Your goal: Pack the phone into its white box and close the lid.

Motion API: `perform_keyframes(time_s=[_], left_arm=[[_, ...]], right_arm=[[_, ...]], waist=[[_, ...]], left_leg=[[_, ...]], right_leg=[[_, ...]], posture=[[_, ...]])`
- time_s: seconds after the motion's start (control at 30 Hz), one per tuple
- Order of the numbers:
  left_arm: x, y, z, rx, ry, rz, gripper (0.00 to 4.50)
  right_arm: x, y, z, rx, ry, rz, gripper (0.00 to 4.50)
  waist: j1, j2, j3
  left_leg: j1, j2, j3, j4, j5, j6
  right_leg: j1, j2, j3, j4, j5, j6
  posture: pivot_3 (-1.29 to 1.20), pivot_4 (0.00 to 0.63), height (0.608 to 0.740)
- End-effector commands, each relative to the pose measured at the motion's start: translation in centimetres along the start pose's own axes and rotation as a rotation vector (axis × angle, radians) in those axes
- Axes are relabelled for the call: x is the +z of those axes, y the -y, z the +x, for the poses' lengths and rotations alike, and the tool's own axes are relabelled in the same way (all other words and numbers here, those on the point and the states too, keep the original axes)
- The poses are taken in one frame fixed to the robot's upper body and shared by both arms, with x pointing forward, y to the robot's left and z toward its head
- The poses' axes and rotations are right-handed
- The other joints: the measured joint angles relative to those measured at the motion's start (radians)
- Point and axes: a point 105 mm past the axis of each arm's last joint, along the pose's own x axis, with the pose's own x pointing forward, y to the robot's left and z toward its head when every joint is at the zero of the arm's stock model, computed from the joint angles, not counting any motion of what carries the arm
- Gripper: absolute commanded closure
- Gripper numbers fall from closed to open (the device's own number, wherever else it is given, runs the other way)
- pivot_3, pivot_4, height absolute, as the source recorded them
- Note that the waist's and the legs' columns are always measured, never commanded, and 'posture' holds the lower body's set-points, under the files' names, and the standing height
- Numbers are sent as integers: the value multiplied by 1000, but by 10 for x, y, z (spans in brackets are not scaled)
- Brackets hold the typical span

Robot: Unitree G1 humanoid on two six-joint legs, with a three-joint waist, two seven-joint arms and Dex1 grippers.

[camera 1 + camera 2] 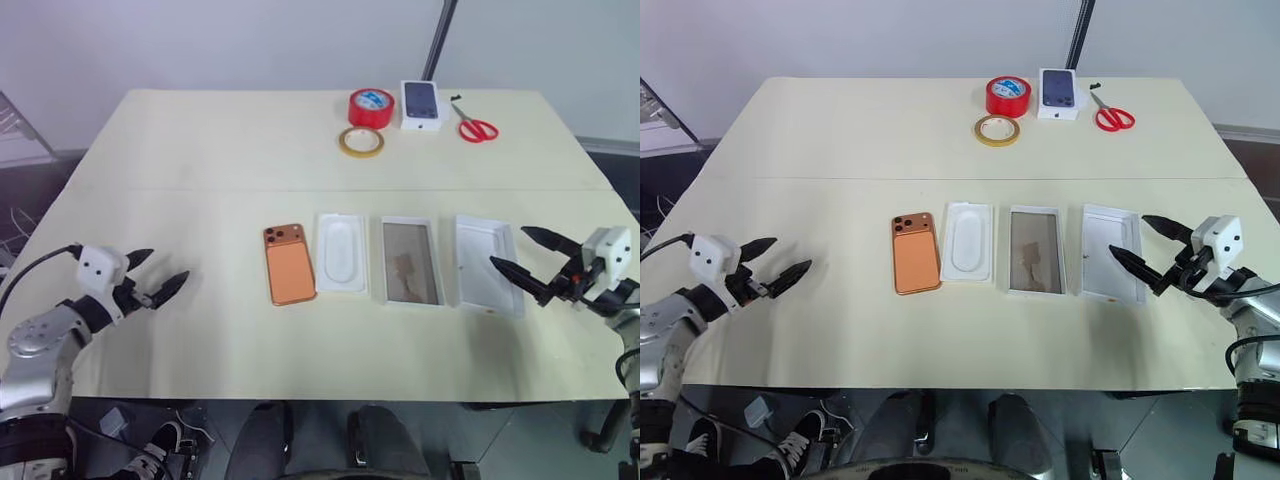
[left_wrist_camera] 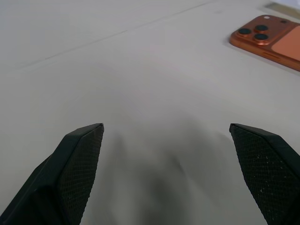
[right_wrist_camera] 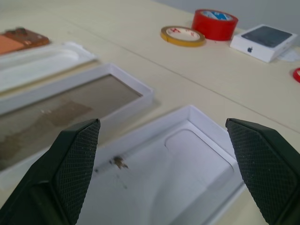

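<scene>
Both pairs of jaws spread wide, empty. Just ahead of right gripper (image 1: 527,256): lid (image 1: 487,264), light, flimsy. Beyond it, white box (image 1: 411,261). Well ahead of left gripper (image 1: 155,275): phone (image 1: 289,263), flat, stiff, probably slick; best pinched across long edges.

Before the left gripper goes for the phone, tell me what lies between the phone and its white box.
The white moulded insert lies flat between the phone and the white box, so the phone has to be carried over it. Between the open left gripper and the phone there is only bare table.
</scene>
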Motion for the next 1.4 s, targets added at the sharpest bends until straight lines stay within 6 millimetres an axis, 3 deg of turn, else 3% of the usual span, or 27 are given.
perform_keyframes(time_s=[0.03,0.23,0.37,1.0,1.2,1.3,1.4], left_arm=[[14,1,-5,-15,35,35,0],[20,4,-6,-43,49,73,0],[28,8,-4,-107,89,94,0],[35,18,21,-140,69,211,0],[36,28,20,-217,51,95,0],[47,44,32,-280,40,-50,0],[61,61,51,-293,30,-103,0]], right_arm=[[6,13,-19,-17,-23,-57,18],[0,12,-27,31,-60,-44,18],[-1,0,-23,102,-80,-91,18],[6,0,-7,73,-44,-120,18],[7,-2,-6,79,-45,-128,18],[20,-18,8,168,-10,-136,18],[31,-46,26,302,10,-177,18]], waist=[[1,0,0],[-2,0,0],[-3,0,0],[-2,1,0],[-1,1,0],[-1,1,1],[2,1,0]], left_leg=[[0,0,0,0,0,0],[0,0,0,0,0,0],[0,0,0,-1,0,0],[0,0,1,-1,0,0],[0,0,1,0,0,0],[0,0,1,0,0,0],[0,0,0,1,0,0]], right_leg=[[0,0,0,0,0,0],[0,0,0,0,-1,-3],[-1,0,0,0,-1,-3],[-1,0,0,0,0,0],[0,0,0,0,1,0],[0,0,0,0,1,0],[0,0,-1,1,1,0]], posture=[[0,150,740],[0,150,740],[0,150,740],[0,150,740],[0,150,740],[0,150,740],[0,150,740]])
